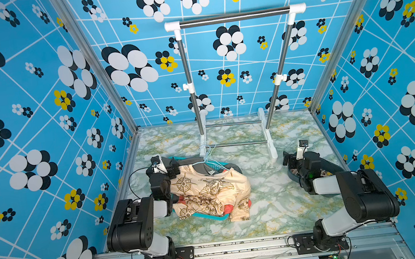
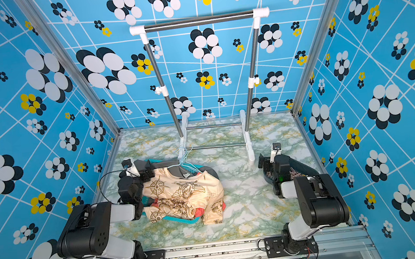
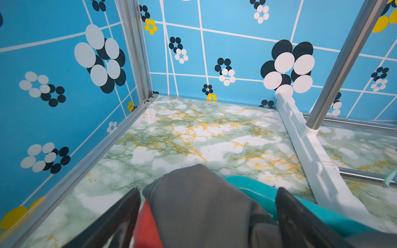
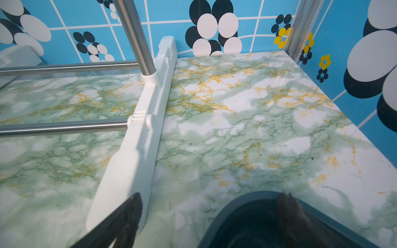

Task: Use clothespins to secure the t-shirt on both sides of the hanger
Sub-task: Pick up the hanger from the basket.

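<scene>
Nothing of the pinning is done yet, as far as can be seen. The cream printed t-shirt [image 1: 208, 188] lies crumpled over a teal basket [image 1: 205, 217] on the marbled surface [image 1: 276, 202], in front of the clothes rack [image 1: 235, 17], whose rail is bare. A bunch of thin pale-blue hangers [image 1: 209, 156] rests at the shirt's collar end, hooks pointing toward the rack's foot. Whether one of them is already threaded through the shirt cannot be told. No clip shows on the cloth.

The clothespins [image 2: 294, 172] are well apart from the shirt — a few pale ones peek out of a dark bin [image 1: 337, 166] on the right side, mostly hidden under the right arm.

The left pincer [image 3: 207, 191] is released, its jaws spread wide over the far left corner of the basket. A grey garment [image 3: 199, 210] and the teal rim lie between and below them; it grasps nothing. The right pincer [image 4: 210, 194] is likewise released and empty, hanging above the rim of the dark bin, with one finger over the bin and the other toward the rack's white foot.

So the whole job appears to remain: seat the shirt on a hanger if it is not already — then fetch a pin from the bin, clip one shoulder, and fetch another for the other shoulder.
</scene>
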